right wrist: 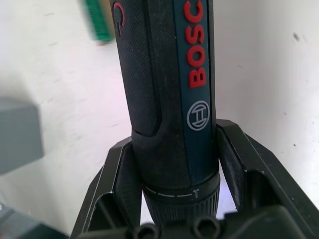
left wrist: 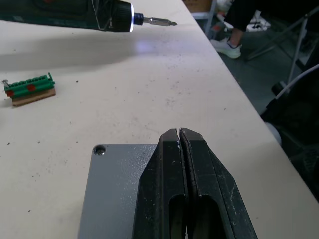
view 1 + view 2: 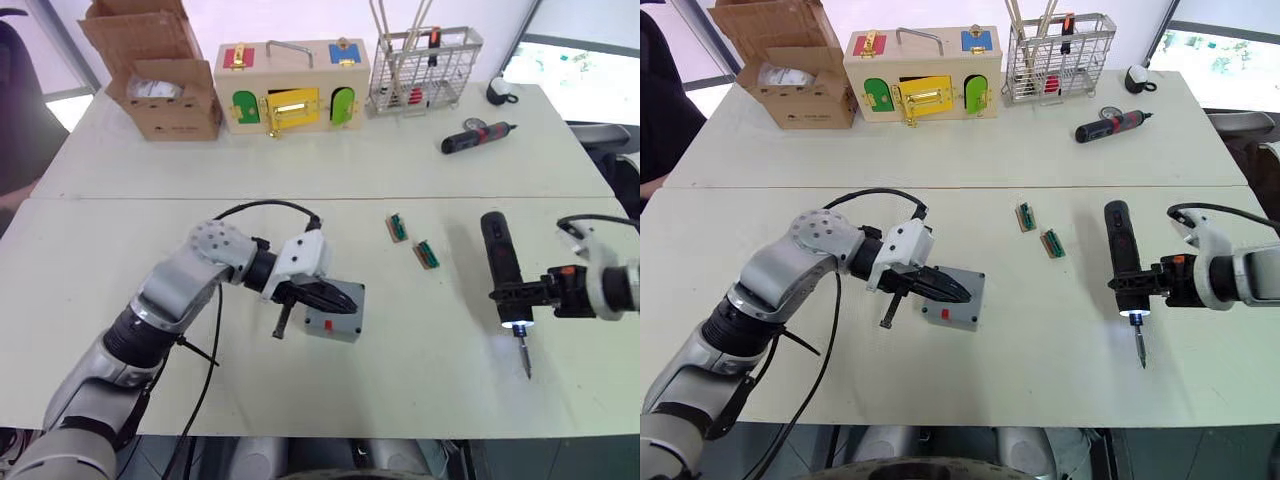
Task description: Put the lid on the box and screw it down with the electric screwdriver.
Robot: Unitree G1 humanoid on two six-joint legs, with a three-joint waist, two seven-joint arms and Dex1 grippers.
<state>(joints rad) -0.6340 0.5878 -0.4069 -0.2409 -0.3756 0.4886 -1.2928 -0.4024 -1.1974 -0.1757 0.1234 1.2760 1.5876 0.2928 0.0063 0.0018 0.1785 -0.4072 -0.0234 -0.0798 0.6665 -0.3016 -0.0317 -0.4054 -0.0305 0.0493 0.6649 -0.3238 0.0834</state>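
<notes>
Grey lid seated flat on the box, box mostly hidden beneath it and by the left gripper; only a side wall exposed, with a small red mark on the lid's top face. One corner screw hole visible in the left wrist view, remaining corners cut off or covered by the black fingers. Left gripper closed, fingers pressed together with nothing between them, tips resting over the lid's top face. Thin dark rod-like part beside the lid, below the left wrist, too indistinct to identify.

Electric screwdriver well apart from the lid, beyond two small green terminal blocks on the white table. Clamped in the right gripper near the collar, one finger on each side of the barrel. Long axis roughly parallel to the table, running away from the robot; bit pointing toward the robot's edge of the table, collar light lit. Rear of the barrel cut off in the right wrist view.
</notes>
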